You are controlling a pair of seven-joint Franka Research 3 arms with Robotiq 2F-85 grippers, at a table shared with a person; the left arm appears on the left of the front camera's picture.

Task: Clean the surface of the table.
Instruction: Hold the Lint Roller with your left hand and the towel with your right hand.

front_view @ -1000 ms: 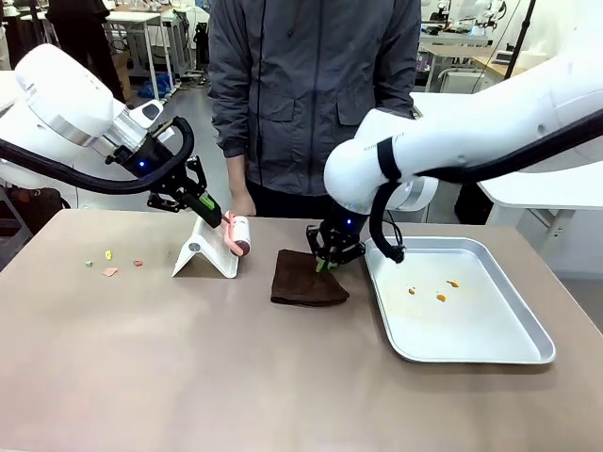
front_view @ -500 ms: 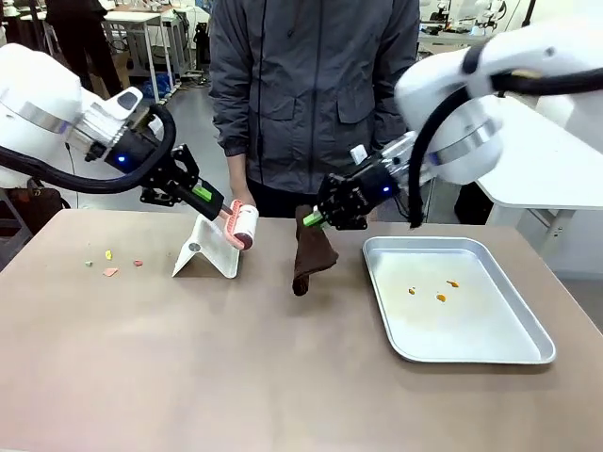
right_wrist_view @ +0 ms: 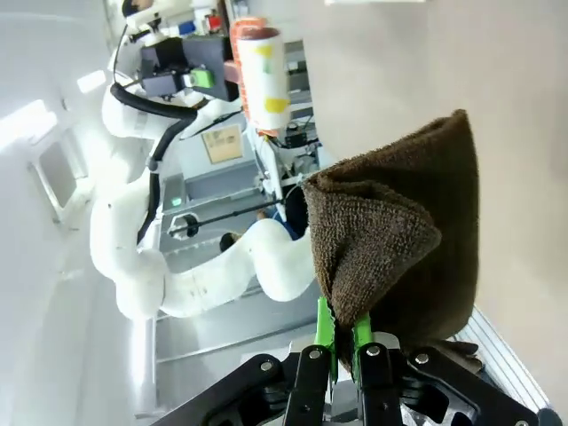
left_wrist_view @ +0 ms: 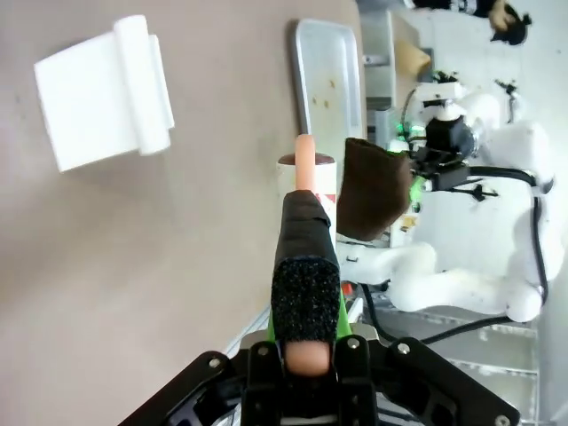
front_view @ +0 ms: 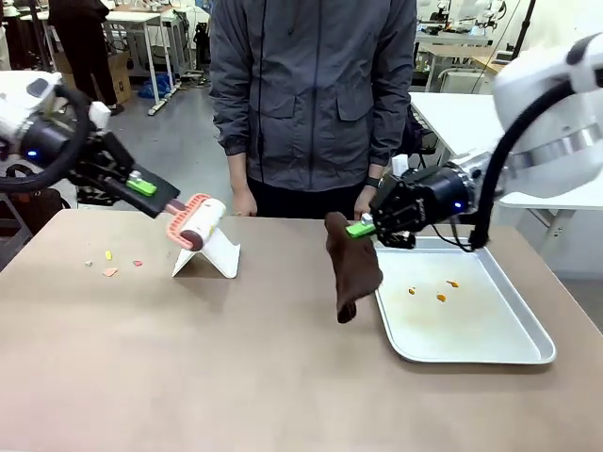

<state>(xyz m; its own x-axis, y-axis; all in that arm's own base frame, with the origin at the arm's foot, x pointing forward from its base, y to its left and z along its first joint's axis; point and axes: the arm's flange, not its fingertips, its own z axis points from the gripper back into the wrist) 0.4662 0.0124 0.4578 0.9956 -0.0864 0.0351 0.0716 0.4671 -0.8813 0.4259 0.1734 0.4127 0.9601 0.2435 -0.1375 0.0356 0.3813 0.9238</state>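
The brownish desk (front_view: pixel 236 367) stretches across the whole front view, between the robot and the person (front_view: pixel 311 94) standing at its far side. The left claw (front_view: pixel 141 185) is clamped on the handle of a lint roller (front_view: pixel 193 222), which it holds in the air just above a white stand (front_view: pixel 209 256). Some small crumbs (front_view: pixel 111 271) lie on the desk to the left of the stand. The right claw (front_view: pixel 361 229) is closed on a brown cloth (front_view: pixel 352 266). The cloth hangs down over the desk, just beside the left rim of the metal tray (front_view: pixel 490 348). A few orange bits (front_view: pixel 440 297) lie in the tray.
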